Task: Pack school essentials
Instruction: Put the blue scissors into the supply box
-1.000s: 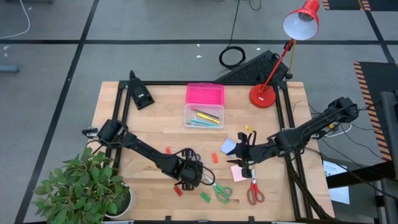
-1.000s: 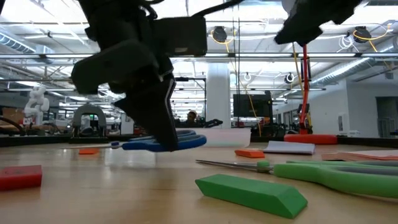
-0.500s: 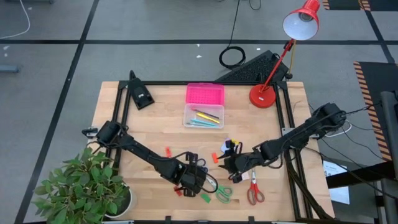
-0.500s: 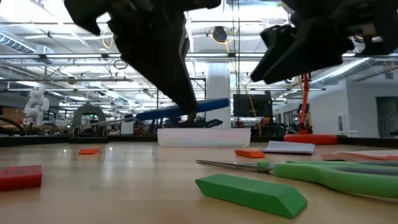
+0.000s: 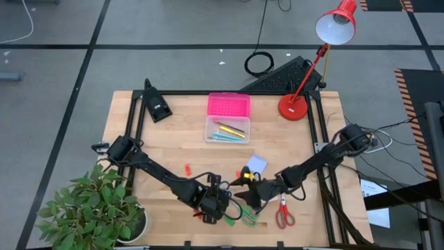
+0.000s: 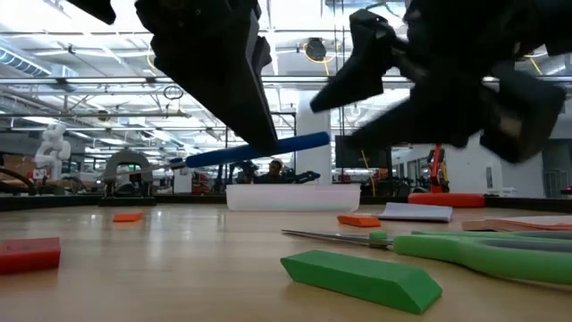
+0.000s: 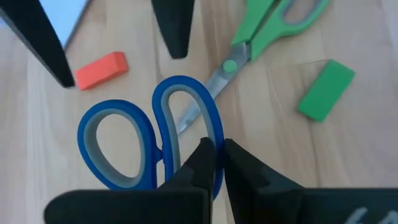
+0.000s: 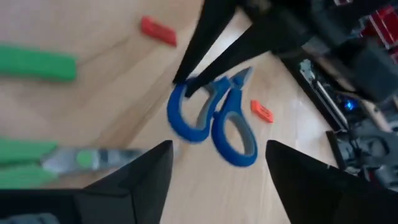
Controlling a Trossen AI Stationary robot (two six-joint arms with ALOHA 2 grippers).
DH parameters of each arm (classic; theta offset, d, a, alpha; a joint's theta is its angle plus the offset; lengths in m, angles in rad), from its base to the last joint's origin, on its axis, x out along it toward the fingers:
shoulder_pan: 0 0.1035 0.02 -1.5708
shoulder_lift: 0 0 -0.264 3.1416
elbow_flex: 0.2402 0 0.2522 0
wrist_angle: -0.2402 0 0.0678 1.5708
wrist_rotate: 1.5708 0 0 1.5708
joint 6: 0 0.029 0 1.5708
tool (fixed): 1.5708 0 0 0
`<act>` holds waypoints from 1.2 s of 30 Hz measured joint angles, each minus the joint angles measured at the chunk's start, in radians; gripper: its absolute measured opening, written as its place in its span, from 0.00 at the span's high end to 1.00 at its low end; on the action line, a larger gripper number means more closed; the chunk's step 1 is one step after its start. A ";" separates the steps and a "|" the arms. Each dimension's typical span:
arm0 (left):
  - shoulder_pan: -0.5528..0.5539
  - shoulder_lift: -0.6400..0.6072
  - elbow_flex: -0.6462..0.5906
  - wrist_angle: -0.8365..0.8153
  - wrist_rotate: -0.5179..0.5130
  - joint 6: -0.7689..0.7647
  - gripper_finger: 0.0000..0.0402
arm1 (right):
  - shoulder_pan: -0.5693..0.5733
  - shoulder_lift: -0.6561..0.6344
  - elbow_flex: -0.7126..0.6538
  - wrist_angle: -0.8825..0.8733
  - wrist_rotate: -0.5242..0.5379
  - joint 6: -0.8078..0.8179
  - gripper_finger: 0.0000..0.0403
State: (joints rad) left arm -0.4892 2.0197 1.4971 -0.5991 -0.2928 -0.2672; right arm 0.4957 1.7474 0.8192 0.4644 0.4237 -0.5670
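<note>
Left pincer [image 7: 214,155] pinches blue-handled scissors [image 7: 149,140] aloft, grey-lined loops; right pincer [image 8: 214,180] is spread.

Bright, even light from above; the table [image 5: 173,139] shows soft, faint shadows under my arms. At table height, ceiling strips glare white and my arms hang as black, blurred shapes. My right wrist camera smears the green scissors [image 8: 214,118]; my left one shows them sharp.
</note>
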 joint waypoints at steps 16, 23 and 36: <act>-0.004 0.000 0.000 0.025 0.034 -0.002 0.94 | 0.007 0.086 0.000 0.144 0.098 -0.246 0.36; -0.004 0.000 0.000 0.055 0.034 -0.002 0.94 | 0.009 0.086 0.000 0.155 0.044 -0.286 0.43; -0.004 0.000 0.000 0.106 0.034 0.031 0.94 | 0.008 0.086 0.000 0.153 -0.010 -0.291 0.71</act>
State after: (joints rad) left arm -0.4934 2.0193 1.4971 -0.4927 -0.2588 -0.2363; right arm 0.5041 1.8336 0.8192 0.6170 0.4137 -0.8578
